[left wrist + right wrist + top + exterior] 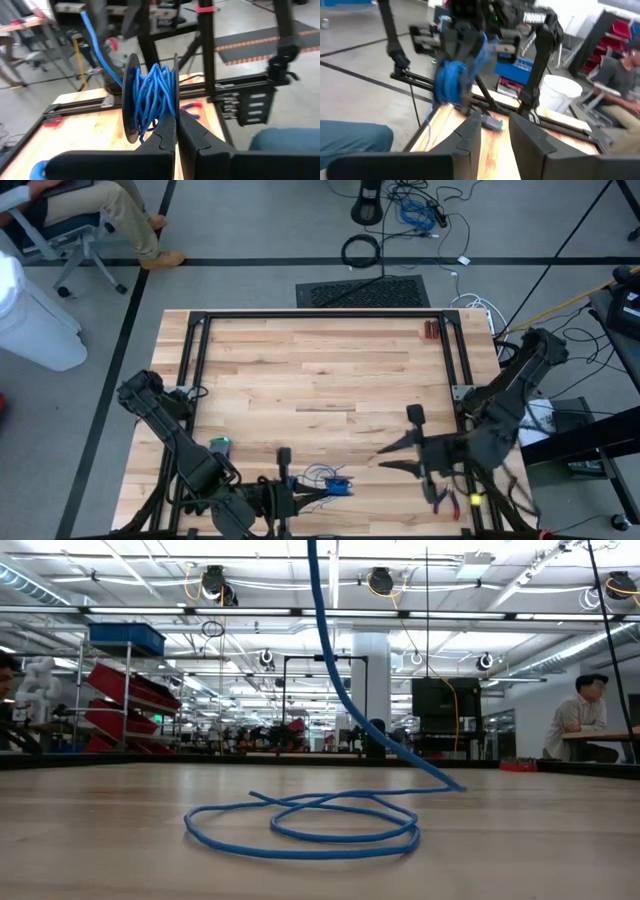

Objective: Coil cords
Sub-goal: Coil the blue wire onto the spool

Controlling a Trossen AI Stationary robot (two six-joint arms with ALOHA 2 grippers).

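Altogether one blue cord, one spool, two end effectors.

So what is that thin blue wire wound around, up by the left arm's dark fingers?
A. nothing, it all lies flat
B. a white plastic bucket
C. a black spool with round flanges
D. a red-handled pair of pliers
C: the left wrist view shows the thin blue wire wound between the black spool's round flanges, at the shut left gripper.

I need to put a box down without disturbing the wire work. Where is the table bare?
The middle and far wood, inside the black frame, is bare. The near edge is crowded: blue wire, left end effector, right end effector, red-handled pliers.
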